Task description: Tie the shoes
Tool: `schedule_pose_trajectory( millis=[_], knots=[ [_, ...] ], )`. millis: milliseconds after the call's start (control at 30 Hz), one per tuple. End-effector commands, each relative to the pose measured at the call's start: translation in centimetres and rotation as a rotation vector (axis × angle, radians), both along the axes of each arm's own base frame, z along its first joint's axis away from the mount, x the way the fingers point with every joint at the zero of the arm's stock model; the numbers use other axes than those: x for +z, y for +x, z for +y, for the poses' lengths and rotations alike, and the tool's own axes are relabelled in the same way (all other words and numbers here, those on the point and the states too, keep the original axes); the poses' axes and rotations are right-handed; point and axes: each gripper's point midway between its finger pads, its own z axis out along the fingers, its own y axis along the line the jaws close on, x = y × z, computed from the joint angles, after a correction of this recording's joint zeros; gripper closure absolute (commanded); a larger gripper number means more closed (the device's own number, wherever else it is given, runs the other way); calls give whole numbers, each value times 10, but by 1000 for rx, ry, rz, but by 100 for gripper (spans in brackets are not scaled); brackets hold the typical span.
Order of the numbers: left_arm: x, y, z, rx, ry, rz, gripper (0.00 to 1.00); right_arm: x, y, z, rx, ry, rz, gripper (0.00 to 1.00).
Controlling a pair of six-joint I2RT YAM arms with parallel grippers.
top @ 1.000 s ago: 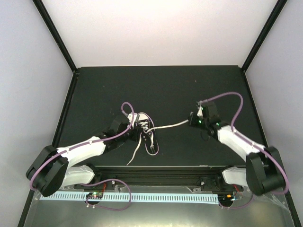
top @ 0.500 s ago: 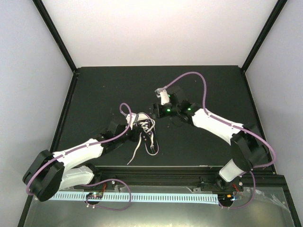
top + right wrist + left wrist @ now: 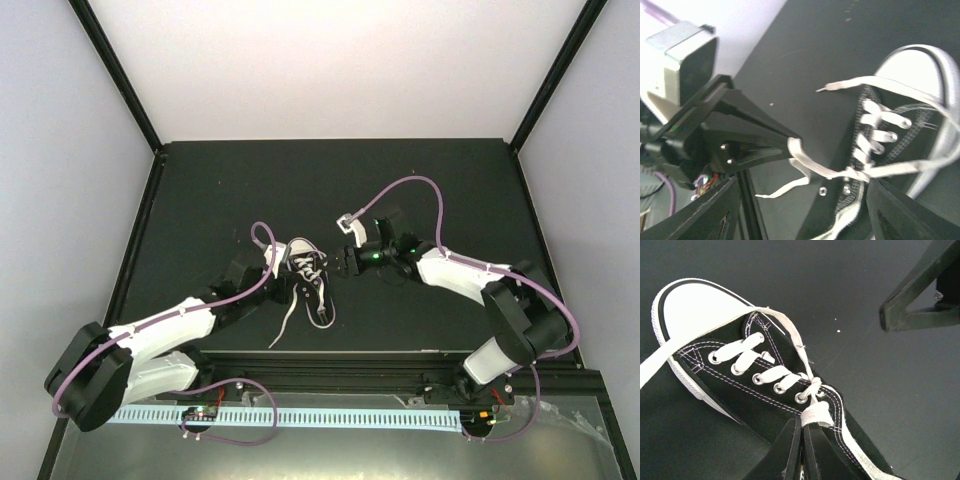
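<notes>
1. Sneaker (image 3: 310,285) lies on the desk (image 3: 430,180) left of centre, toe far, heel near. It is closer to the near edge than the far one and well apart from both side edges.
2. Bare desk stretches far and right of it.
3. Loose lace end (image 3: 284,328) trails toward the near edge and stops short of it.
4. Left arm is stretched low from near-left. Left claw (image 3: 801,432) is clenched on the lace (image 3: 816,412) just beside the top eyelets.
5. Right arm is bent in from near-right. Right claw (image 3: 342,264) sits just right of the sneaker, fingers spread wide, released.
</notes>
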Motion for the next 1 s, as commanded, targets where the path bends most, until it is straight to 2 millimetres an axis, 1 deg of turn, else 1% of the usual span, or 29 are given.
schedule_pose_trajectory(
  millis=[0, 67, 300, 433, 500, 600, 867, 933, 967],
  knots=[
    [14, 2, -5, -32, -23, -50, 98, 12, -6, 25, 132, 89, -59, 39],
    [14, 3, -5, -36, -22, -55, 98, 4, -6, 31, 154, 85, -38, 45],
    [19, 3, -10, -57, -35, -63, 99, -7, -12, 45, 204, 76, -21, 51],
    [20, 3, -9, -53, -35, -66, 98, -18, -13, 49, 218, 56, -6, 53],
    [20, 2, -9, -55, -35, -67, 98, -24, -13, 51, 221, 50, 6, 55],
    [21, 2, -9, -56, -38, -67, 98, -28, -15, 52, 228, 51, 16, 62],
    [21, 3, -9, -53, -35, -67, 98, -28, -19, 53, 253, 71, 23, 75],
    [20, 3, -9, -54, -35, -66, 98, -29, -18, 53, 254, 71, 22, 82],
    [21, 3, -9, -55, -35, -66, 98, -29, -18, 54, 253, 69, 22, 87]
  ],
)
